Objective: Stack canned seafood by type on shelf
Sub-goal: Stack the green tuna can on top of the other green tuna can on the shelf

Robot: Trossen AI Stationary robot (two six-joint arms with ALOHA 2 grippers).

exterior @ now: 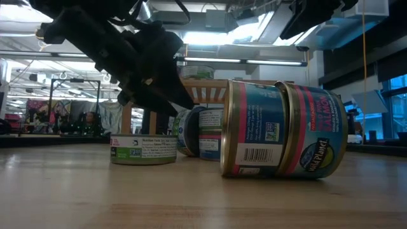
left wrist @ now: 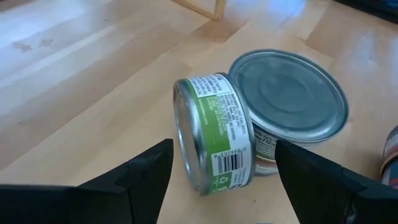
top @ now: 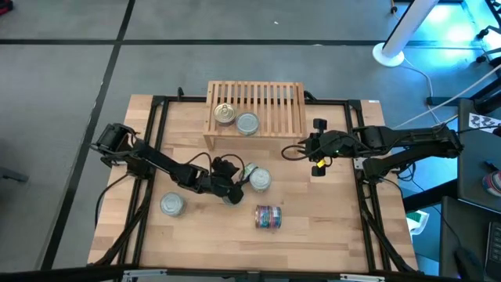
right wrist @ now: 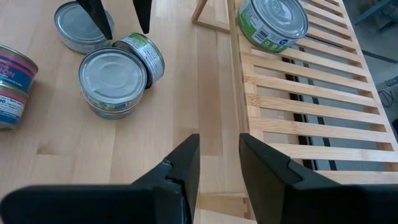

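Near mid-surface, the left claw (top: 235,186) was spread wide around a tipped green-labelled tin (left wrist: 211,134), leaning on an upright tin (top: 260,179), evidently for pickup; the right claw (right wrist: 219,163), half-parted and empty, waited beside the shelf (top: 274,102).

The left arm (exterior: 121,51) is clear of the shelf (exterior: 210,89).

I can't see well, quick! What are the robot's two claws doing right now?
Left gripper: open, fingers either side of the tipped green-label tin, not gripping it.
Right gripper: partly open, empty, beside the shelf.
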